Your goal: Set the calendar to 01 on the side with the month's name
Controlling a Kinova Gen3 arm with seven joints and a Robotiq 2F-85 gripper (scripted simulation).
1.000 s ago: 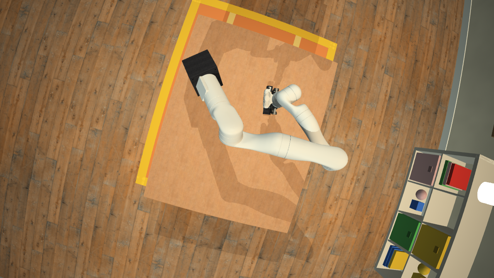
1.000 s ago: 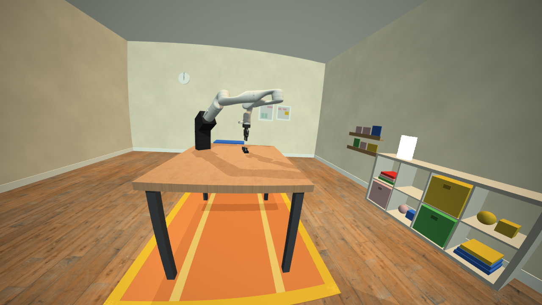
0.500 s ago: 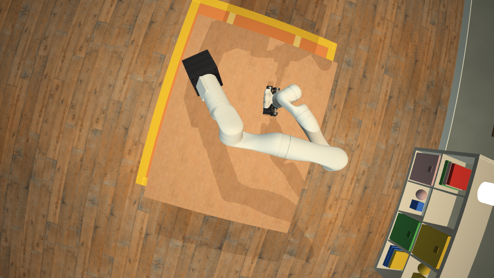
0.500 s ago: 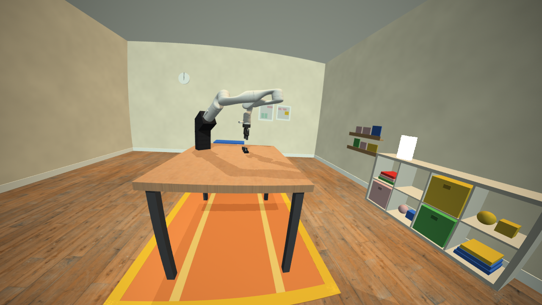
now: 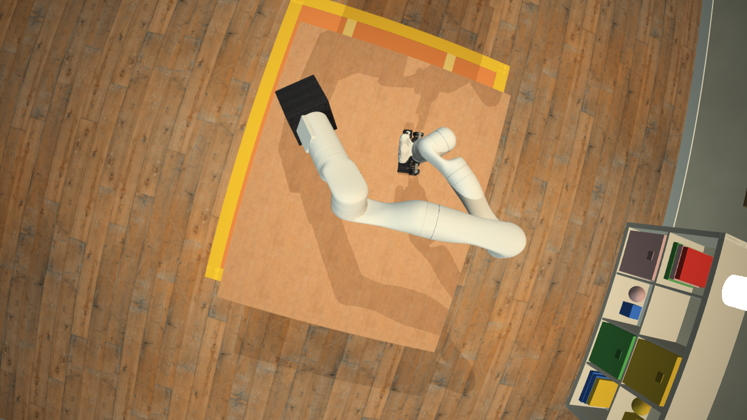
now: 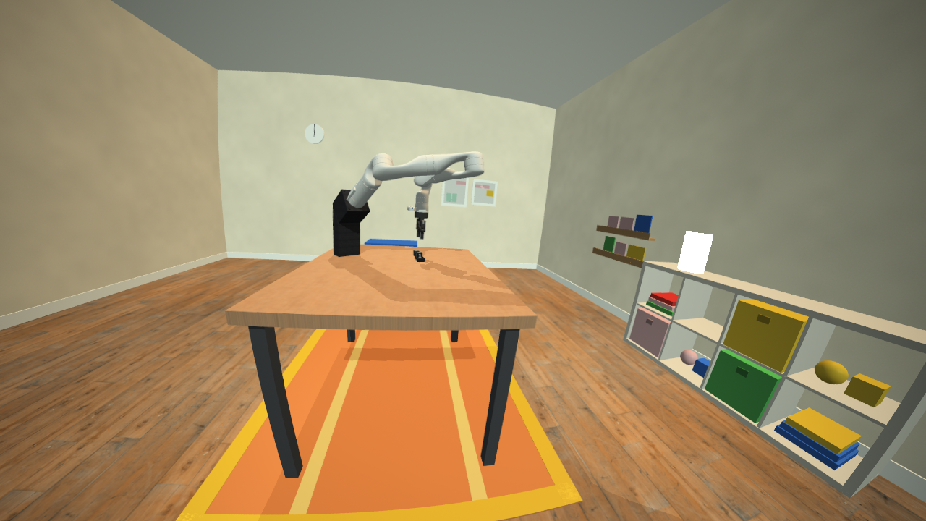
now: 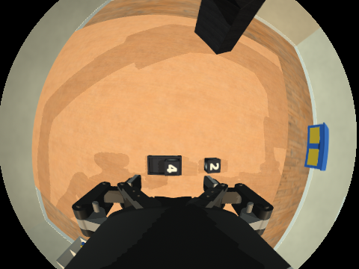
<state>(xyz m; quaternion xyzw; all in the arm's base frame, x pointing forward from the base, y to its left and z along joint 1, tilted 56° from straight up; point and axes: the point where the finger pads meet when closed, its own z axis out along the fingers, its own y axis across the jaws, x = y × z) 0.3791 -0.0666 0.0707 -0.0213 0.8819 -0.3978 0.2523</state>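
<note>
Brown wooden tabletop (image 5: pixel 334 261) (image 6: pixel 382 291) (image 7: pixel 157 93), rectangular: its near edge in the exterior view lies well apart from the small pieces, with a broad stretch of wood between, crossed by arm shadow.

White jointed arm (image 5: pixel 454 224) (image 6: pixel 420 166): reaches out from its mount, elbow past one long edge of the wood in the top view, wrist back over the surface.

Black block-shaped mount (image 5: pixel 303 96) (image 6: pixel 346 226) (image 7: pixel 221 30): stands near a corner, well apart from the pieces in the wrist view, bare wood between.

Black two-fingered claw (image 6: pixel 420 236) (image 7: pixel 172 182): fingers spread wide, nothing between them; hangs above the surface, touching neither piece.

Black rectangular tray (image 7: pixel 155 165) with raised rim: flat on the wood. One end occupied, the other open. Far wrist-view side has plenty of room.

Black cube with white 4 (image 7: pixel 172 168): in the tray's right end, wrist view; digit turned sideways there.

Black cube with white 2 (image 7: pixel 212 165): outside the tray, on the wood, a gap between it and the rim. Month side: cannot make out.

"What's different from a second ago?"
"The end effector (image 5: pixel 416 153) (image 6: pixel 421 236) (image 7: pixel 172 182). Its fingers stand farther apart now; from the top they reach out wider on both sides."
"Anything in the exterior view?"
"Just the fingertips: they sit slightly higher than they did, with the spread."
"So it has opened up."
"Yes, fully open now."
</note>
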